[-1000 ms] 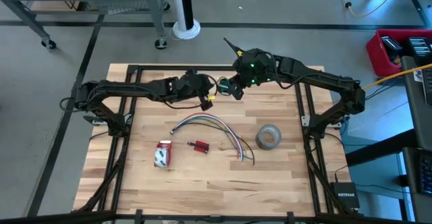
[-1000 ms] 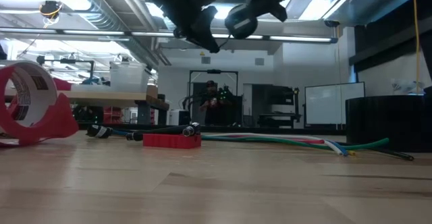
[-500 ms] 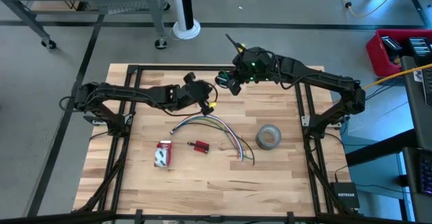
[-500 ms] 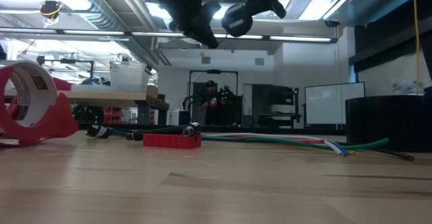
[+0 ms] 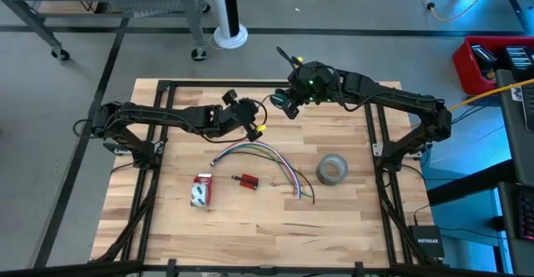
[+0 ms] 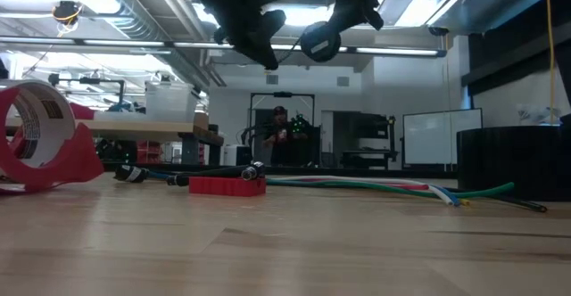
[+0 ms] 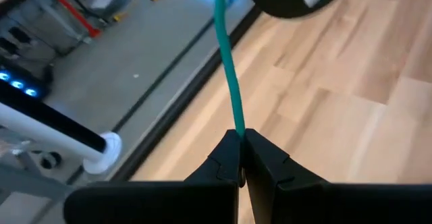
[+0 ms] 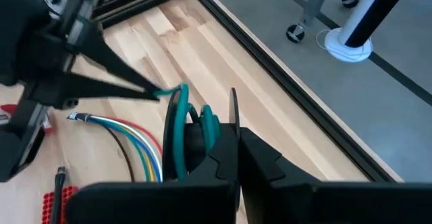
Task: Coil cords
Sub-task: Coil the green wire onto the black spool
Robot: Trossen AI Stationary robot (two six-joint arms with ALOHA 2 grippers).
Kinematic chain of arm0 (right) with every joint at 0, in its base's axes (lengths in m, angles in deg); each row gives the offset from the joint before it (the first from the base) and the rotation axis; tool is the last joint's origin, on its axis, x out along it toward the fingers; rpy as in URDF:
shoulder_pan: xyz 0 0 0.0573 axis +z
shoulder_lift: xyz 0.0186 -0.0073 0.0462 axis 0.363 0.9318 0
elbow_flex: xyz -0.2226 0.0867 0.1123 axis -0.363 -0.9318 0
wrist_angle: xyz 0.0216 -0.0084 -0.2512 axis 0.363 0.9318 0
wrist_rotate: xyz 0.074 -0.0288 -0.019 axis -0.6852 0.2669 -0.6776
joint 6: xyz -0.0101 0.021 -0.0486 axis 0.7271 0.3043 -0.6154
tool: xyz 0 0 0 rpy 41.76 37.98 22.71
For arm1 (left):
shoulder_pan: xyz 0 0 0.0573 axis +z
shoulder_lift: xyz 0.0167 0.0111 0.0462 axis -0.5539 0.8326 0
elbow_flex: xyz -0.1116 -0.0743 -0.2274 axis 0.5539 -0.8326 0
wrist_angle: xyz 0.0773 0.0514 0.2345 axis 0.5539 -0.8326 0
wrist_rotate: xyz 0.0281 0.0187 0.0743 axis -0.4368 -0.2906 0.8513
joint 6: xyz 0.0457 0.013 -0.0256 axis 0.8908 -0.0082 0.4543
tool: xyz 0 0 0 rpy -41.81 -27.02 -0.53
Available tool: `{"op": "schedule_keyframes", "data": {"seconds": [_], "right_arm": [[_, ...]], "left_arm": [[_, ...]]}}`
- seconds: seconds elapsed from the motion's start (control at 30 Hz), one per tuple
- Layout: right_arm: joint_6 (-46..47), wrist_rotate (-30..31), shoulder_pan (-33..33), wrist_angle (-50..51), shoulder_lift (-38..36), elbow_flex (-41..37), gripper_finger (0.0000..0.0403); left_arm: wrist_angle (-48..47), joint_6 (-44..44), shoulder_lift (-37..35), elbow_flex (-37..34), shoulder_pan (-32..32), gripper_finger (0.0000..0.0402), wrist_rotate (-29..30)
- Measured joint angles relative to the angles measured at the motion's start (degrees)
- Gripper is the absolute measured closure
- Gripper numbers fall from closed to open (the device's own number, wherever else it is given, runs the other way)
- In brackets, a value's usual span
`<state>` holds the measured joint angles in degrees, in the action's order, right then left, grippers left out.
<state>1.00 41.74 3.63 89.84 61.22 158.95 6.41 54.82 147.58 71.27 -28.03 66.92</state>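
Observation:
The cords are one thin teal cord, held in the air between my two grippers over the table's far middle. My right gripper [image 5: 284,104] [image 8: 223,133] is shut on a small coil [image 8: 179,126] of it. My left gripper [image 5: 258,127] [image 7: 241,135] is shut on the free strand [image 7: 229,69], which runs straight across to the coil. In the low view my left gripper [image 6: 265,53] and my right gripper [image 6: 321,41] hang high above the tabletop. My left gripper pinches the free strand [image 7: 237,119] between its two fingertips, close to the coil. The fingers slant down toward the right gripper and lie along the strand, which is drawn straight and clear of the table. My right gripper holds the coil's loops [image 8: 177,116] at its fingertips; the loops stand out beside the fingers, lifted clear. The fingers hide whether the coil sits between them or around one.
On the table lie a bundle of coloured wires [image 5: 260,153], a grey tape roll [image 5: 331,169], a red tape dispenser [image 5: 201,190] and a small red part [image 5: 246,180]. Dark frame rails [image 5: 209,83] border the tabletop.
My left gripper has shifted a little toward the table's near edge and turned at the wrist, keeping the strand pinched. My right gripper has swung its tip slightly while staying in place with the coil. Neither has opened.

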Motion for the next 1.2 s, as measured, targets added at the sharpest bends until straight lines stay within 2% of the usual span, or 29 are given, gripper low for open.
{"op": "schedule_keyframes", "data": {"seconds": [0.23,0.37,0.47,0.67,0.93,1.2], "right_arm": [[0.04,-2.13,0.00,-3.76,0.00,0.00,0.0402],[1.07,-2.53,0.00,-6.11,0.00,0.00,0.0402],[1.43,-3.22,0.00,-7.00,0.00,0.00,0.0402],[1.82,-3.53,0.02,-8.01,1.48,0.00,0.0402],[2.90,-7.09,0.02,-9.43,5.75,0.00,0.0402],[2.92,-8.14,0.04,-9.41,8.55,0.00,0.0402]], "left_arm": [[-0.88,-5.24,0.00,-0.02,-0.02,0.0401,-7.20],[1.69,-8.45,0.11,-0.02,-0.33,0.0401,-11.99],[6.00,-7.57,1.00,-0.02,-1.23,0.0401,-14.61],[12.72,-6.00,1.73,-0.04,-3.00,0.0401,-15.17],[13.99,-7.48,2.21,-0.11,-2.88,0.0401,-15.63],[14.72,-7.48,2.21,-0.11,-1.96,0.0401,-15.52]]}}
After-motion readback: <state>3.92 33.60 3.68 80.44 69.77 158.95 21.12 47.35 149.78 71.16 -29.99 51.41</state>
